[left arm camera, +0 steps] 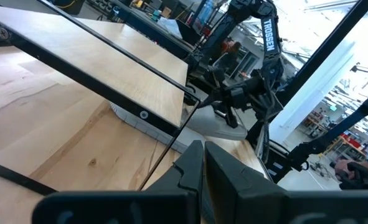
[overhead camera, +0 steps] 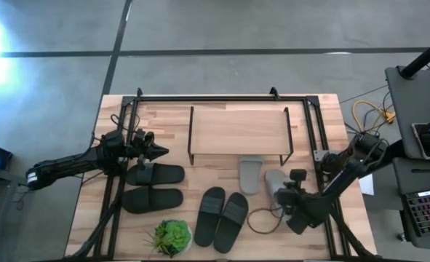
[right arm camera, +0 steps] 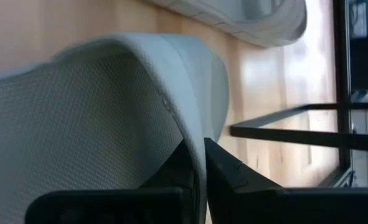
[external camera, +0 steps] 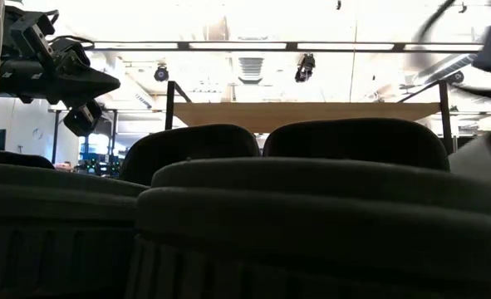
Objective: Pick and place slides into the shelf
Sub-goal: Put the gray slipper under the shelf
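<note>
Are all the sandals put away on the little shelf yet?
Not yet. One light grey slide lies partly under the shelf. The right gripper has its fingers shut on the strap of the other grey slide. The left gripper waits, shut, above the black pair. The charcoal pair sits untouched on the table.

I see the wooden tabletop (overhead camera: 313,116) carrying the shelf (overhead camera: 238,129) at centre. Below it lie grey slides (overhead camera: 250,175), charcoal slides (overhead camera: 222,218), black slides (overhead camera: 155,187) and a green plant (overhead camera: 172,236) lower left.

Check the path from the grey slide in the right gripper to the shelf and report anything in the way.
Right gripper is shut on one light grey slide. Its mate lies partly under the shelf, beside the direct path; nothing else blocks it.
</note>
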Robot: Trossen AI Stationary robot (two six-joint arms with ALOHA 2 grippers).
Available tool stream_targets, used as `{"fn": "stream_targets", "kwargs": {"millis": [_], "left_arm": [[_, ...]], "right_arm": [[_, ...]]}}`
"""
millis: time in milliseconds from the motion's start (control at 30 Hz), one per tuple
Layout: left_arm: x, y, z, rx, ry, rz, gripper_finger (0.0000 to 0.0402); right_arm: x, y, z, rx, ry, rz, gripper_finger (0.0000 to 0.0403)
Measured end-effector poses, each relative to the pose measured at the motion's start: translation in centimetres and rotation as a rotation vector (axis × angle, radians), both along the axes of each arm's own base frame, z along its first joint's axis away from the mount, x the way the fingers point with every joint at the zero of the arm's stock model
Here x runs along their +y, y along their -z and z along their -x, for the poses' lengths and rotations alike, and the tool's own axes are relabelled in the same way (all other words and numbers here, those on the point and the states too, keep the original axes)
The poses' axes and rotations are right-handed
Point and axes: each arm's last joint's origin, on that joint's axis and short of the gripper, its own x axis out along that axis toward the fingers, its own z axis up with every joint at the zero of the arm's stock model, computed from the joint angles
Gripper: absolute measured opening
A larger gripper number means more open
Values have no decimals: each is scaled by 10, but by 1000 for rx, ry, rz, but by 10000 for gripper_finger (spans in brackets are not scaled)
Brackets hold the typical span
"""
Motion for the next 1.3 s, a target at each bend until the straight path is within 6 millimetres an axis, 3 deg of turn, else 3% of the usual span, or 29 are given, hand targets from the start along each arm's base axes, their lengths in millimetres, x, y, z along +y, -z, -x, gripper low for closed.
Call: {"fn": "stream_targets", "kwargs": {"millis": [267,567,1067,1300], "left_arm": [[0,0,0,1,-1,0,2],[0,0,0,1,0,0,2],[0,0,0,1,0,0,2],[0,0,0,0,-1,0,2]], "right_arm": [[-31,1,-25,-49,220,-14,11],[-44,-1,-43,-78,166,35,12],[-63,9,-41,-55,193,117,14],[-64,9,-41,-66,205,115,76]]}}
